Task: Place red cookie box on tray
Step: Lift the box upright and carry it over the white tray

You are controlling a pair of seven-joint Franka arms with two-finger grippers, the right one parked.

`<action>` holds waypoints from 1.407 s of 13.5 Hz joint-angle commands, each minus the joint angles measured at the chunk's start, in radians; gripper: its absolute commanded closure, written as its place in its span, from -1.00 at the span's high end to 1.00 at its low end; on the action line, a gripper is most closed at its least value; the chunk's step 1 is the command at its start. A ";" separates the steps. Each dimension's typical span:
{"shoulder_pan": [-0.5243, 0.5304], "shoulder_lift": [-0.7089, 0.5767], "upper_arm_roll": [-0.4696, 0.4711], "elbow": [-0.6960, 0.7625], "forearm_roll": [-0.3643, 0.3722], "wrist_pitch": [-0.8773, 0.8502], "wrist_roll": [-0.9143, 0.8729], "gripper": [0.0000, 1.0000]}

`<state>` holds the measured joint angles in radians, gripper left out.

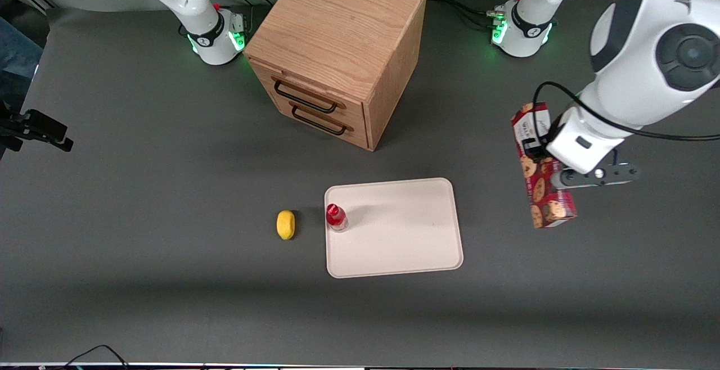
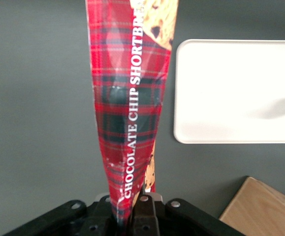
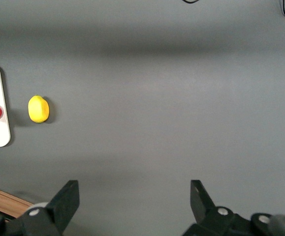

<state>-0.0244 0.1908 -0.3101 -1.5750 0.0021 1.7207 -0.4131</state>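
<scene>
Gripper point(image 2: 130, 206) pinches slim tartan-printed red cookie box point(image 1: 541, 174) — beside smooth, round-cornered tray point(image 1: 416, 257).

— Where does the front view sit?

— High above, facing the arm bases, looking steeply down on the whole tabletop point(image 1: 140, 150).

— And the left wrist view?

— Close, riding just above the hand point(image 2: 130, 209), which is clamped on the red cookie box point(image 2: 130, 98). It looks down the box's length to the tray point(image 2: 231, 98) below.

— The right wrist view?

— It also looks straight down. All three views share the tray; the front and right wrist views share the lemon point(image 3: 38, 108).
</scene>
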 commanded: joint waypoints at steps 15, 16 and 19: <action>-0.058 0.482 -0.176 0.023 0.352 0.453 -0.449 -1.00; -0.058 0.498 -0.173 0.023 0.354 0.461 -0.449 -1.00; -0.058 0.542 -0.169 0.004 0.352 0.491 -0.452 -1.00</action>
<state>-0.0791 0.7097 -0.4780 -1.5747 0.3338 2.1946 -0.8390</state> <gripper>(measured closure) 0.907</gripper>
